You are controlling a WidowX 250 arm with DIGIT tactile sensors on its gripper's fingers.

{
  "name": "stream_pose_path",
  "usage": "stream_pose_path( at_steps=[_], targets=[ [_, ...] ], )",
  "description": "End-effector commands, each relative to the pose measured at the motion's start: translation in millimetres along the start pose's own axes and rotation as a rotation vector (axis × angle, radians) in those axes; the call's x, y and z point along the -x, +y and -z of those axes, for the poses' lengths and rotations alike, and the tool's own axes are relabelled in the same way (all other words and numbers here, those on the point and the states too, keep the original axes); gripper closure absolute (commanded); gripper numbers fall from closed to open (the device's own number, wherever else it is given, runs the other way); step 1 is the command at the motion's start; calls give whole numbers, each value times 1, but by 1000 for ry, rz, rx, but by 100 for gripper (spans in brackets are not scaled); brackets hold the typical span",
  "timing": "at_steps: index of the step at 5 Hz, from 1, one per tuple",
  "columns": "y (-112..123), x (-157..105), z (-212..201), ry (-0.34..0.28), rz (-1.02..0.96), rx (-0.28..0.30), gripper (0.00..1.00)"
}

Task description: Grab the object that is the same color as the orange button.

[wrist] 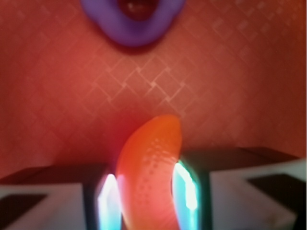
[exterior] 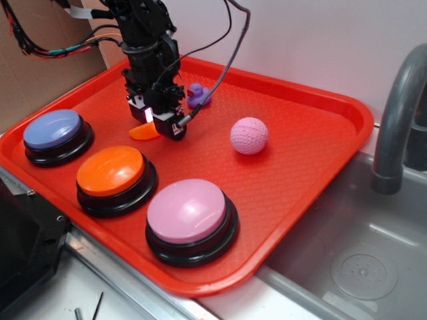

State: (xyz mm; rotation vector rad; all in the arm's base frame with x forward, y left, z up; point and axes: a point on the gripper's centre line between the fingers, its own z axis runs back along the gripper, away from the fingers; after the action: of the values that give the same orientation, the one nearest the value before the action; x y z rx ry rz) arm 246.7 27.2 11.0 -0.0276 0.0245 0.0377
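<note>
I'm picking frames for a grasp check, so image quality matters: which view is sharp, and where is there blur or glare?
Exterior view: sharp, evenly lit, soft sheen on the orange button. Wrist view: soft all over; the orange crescent between the jaws of the gripper is blurred, with bright glare streaks on both inner faces, and the purple duck is out of focus.

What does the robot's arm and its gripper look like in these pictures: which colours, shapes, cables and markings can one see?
The arm is black, built from blocky angular segments. Thin black cables loop off its upper part, and a bundle of red, green and black wires trails away to the left. The gripper is black too, with small white patches and a glowing strip on its lower body. In the wrist view its fingers look dark with pale, bright glowing inner faces.
</note>
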Motion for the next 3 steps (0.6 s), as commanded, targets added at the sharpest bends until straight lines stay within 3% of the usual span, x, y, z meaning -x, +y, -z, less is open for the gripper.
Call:
stream_pose_path(
  at_steps=[1, 3],
  targets=[
    [7, 8, -61, 30, -32, 34, 100],
    [-16, 25, -156, -27, -112, -98, 100]
  ],
)
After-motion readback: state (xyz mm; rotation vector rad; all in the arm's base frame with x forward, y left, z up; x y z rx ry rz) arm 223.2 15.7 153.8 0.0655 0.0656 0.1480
